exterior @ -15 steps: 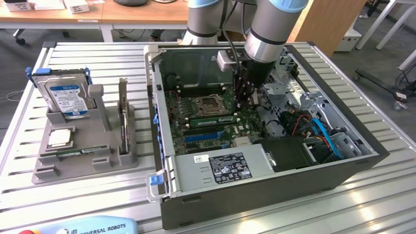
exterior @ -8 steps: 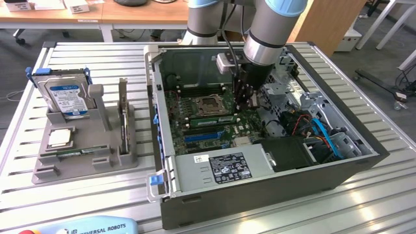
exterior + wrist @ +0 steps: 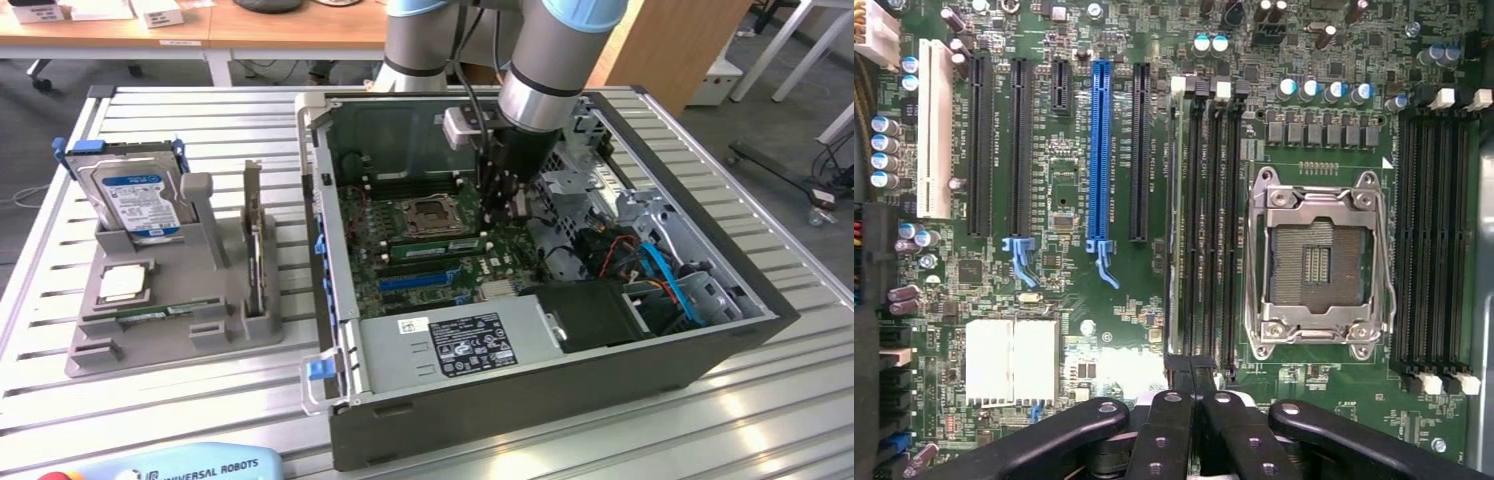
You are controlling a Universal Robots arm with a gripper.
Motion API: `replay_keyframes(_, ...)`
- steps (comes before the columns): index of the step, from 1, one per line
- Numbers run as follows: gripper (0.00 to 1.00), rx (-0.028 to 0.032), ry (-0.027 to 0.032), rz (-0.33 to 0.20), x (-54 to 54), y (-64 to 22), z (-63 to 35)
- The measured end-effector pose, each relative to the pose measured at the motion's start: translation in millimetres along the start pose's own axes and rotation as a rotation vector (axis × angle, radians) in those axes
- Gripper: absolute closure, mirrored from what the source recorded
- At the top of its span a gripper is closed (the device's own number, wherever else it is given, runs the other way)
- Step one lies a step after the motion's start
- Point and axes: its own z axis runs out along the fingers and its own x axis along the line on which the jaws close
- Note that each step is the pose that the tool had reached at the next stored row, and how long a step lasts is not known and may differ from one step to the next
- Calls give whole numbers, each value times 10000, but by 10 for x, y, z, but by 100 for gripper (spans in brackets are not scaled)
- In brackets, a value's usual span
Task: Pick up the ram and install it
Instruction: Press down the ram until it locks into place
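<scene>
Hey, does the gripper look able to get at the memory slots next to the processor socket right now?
Probably yes. The gripper is already down inside the open case, right at the end of the memory slots beside the empty processor socket, and nothing lies over them.

The robot arm [image 3: 547, 70] reaches down into the open computer case [image 3: 534, 400], with its gripper [image 3: 505, 215] just above the motherboard [image 3: 427, 255], beside the processor socket [image 3: 430, 213]. On the exterior view's left, a grey holder [image 3: 174, 300] carries a hard drive [image 3: 130, 195].
</scene>
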Motion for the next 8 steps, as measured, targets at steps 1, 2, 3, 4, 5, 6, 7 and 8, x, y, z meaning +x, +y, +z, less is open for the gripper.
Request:
replay_keyframes(1,90,0,0,0,0,0,0)
replay_keyframes(2,90,0,1,0,0,0,2)
replay_keyframes(3,90,-1,0,0,0,-4,6)
replay_keyframes(4,90,-1,2,1,1,-16,7)
replay_keyframes(5,90,0,3,1,1,-30,8)
replay_keyframes(6,90,-1,3,1,1,-37,8)
replay_keyframes(7,90,-1,2,1,0,-38,9)
replay_keyframes(8,90,1,-3,2,0,-39,14)
